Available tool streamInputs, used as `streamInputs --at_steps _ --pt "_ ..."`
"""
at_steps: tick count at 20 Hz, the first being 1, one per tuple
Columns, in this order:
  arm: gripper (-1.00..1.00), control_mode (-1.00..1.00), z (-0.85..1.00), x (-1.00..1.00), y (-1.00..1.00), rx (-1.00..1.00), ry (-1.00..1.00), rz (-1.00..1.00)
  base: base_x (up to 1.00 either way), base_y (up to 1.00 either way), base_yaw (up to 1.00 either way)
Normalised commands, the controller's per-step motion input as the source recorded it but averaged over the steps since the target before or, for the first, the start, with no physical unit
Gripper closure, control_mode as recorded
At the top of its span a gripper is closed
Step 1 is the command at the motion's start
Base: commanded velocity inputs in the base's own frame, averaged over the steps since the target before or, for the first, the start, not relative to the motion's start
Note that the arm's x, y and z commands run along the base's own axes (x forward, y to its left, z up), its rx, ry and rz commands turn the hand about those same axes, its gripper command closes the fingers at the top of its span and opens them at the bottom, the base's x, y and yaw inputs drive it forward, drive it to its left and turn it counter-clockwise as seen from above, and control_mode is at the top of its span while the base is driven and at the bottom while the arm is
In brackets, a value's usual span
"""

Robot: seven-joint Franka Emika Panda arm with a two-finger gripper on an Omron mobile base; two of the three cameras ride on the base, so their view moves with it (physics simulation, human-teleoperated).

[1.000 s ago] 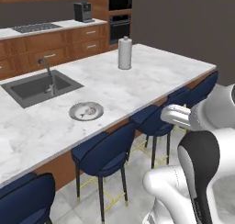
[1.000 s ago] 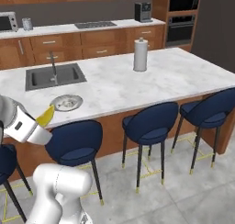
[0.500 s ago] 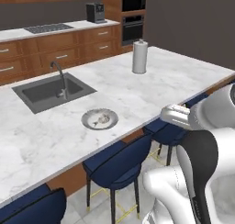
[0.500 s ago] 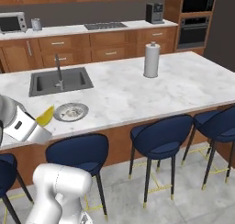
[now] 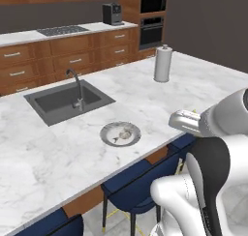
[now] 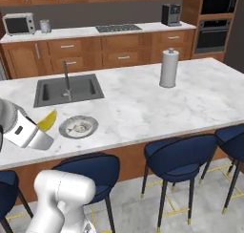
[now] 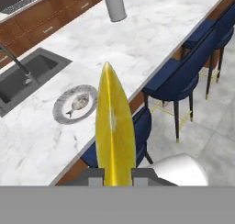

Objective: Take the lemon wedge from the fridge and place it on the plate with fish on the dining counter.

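My hand [image 6: 45, 124] is clamped on the lemon wedge [image 6: 47, 120], held off the counter [image 6: 143, 108] edge just left of the plate [image 6: 78, 126] in the right view, so fetching looks done and only setting it beside the fish [image 6: 78, 127] remains.

— How is the light for you?

— You get even, soft, bright light over the whole dining counter [image 6: 143, 103]. Shadows are faint; you see a darker tone inside the sink [image 6: 66, 90] and under the stools [image 6: 178, 155].

— Any glare or blur?

— No strong glare. The pictures are rendered and a bit soft. In the hand view the lemon wedge [image 7: 114, 136] looks very large and slightly blurred, because it is near.
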Motion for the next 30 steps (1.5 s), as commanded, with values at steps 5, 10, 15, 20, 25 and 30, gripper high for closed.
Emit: streamInputs --at_steps 5,10,15,20,25,30 --pt "1.00 1.00 0.00 0.00 0.00 0.00 0.00 0.00 0.66 0.00 0.09" --pt "1.00 1.00 0.00 0.00 0.00 0.00 0.00 0.00 0.79 0.00 0.08" --pt "1.00 1.00 0.00 0.00 0.00 0.00 0.00 0.00 0.91 0.00 0.06" --pt "1.00 -1.00 0.00 1.00 0.02 0.07 0.14 0.01 0.00 0.00 0.00" --pt "1.00 -1.00 -0.02 1.00 0.11 0.12 0.27 0.00 0.00 0.00 0.00" --pt "1.00 -1.00 -0.15 0.62 0.16 0.06 0.18 0.00 0.00 0.00 0.00"
